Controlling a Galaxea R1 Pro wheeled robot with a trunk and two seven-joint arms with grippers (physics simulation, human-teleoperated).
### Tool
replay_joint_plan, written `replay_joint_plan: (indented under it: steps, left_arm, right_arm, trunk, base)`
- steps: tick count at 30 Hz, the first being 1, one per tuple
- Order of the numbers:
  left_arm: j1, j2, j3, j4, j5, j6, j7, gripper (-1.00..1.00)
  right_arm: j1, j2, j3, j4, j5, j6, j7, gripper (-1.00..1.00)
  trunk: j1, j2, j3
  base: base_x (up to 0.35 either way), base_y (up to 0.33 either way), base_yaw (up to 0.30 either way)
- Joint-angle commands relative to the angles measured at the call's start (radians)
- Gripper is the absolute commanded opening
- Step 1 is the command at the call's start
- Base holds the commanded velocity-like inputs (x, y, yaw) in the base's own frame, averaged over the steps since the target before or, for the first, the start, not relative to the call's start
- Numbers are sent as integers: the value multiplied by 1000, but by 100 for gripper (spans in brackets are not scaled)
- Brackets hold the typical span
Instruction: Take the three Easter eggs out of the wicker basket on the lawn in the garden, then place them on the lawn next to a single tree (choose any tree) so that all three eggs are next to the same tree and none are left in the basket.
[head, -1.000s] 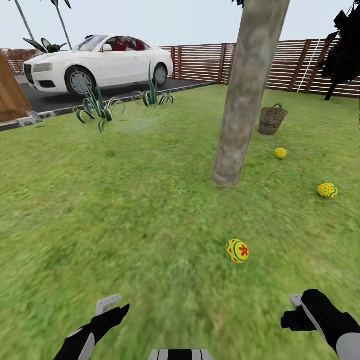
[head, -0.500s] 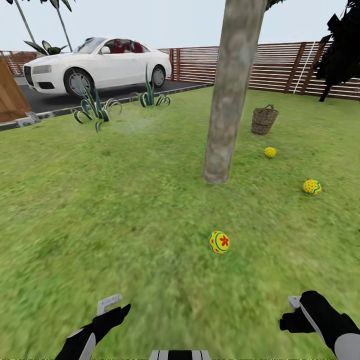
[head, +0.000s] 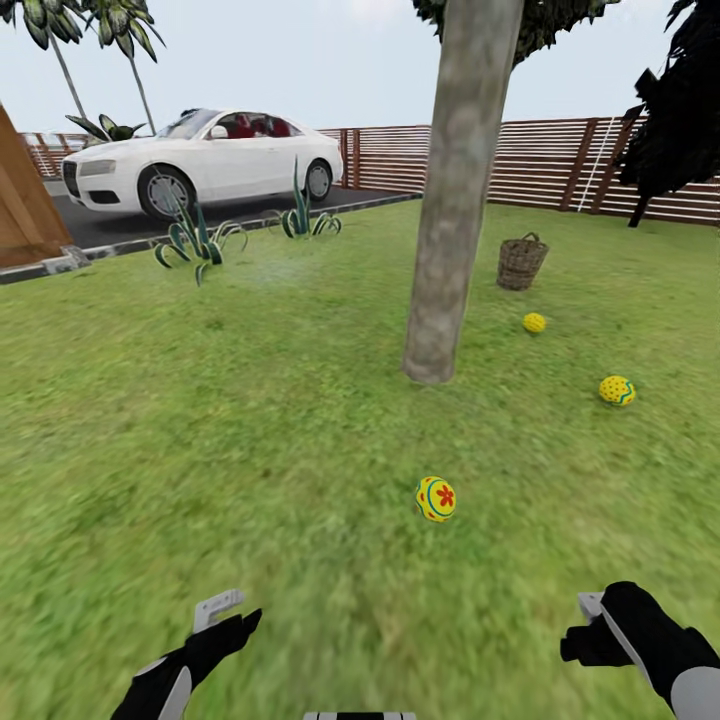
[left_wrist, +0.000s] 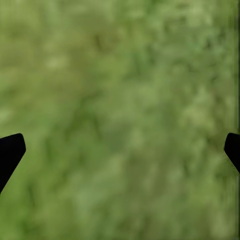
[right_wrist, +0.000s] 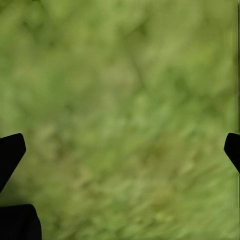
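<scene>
— Where are the eggs seen?
— One egg (head: 435, 498) is laid on the lawn (head: 250, 420) in front of the tree (head: 450, 200). Two more eggs (head: 617, 390) (head: 534, 322) are found to its right, apart from the basket (head: 522, 262).
— And the grippers?
— The left gripper (left_wrist: 120, 150) and the right gripper (right_wrist: 120, 150) are held spread wide above the grass; nothing is grasped.

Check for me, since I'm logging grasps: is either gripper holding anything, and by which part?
Nothing is held. The left gripper and right gripper are open over bare lawn.
</scene>
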Motion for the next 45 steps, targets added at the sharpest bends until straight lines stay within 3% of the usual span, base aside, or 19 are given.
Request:
replay_joint_plan:
  steps: [1,11,18,24,30,45]
  left_arm:
    - [0,-1,7,-2,7,12,-6,100]
    - [0,-1,6,-2,4,24,-4,100]
    - [0,0,3,1,3,53,2,100]
    - [0,34,5,76,2,114,4,100]
    - [0,73,6,121,2,122,-2,100]
    - [0,78,7,130,3,118,-1,100]
  right_arm:
    - [0,-2,2,-1,10,3,8,100]
    - [0,-5,2,0,11,6,10,100]
    - [0,6,4,-2,6,6,11,100]
    - [0,-12,3,17,7,1,16,100]
    - [0,-10,3,73,3,-10,18,100]
    - [0,-5,5,80,4,-11,18,100]
  trunk:
    - [-1,0,3]
    - [-5,2,42]
    - [-8,4,69]
    - [-11,5,92]
    - [-34,47,111]
    - [-91,152,158]
  base:
    - [0,0,0]
    - [0,0,0]
    - [0,0,0]
    - [0,0,0]
    - [0,0,0]
    - [0,0,0]
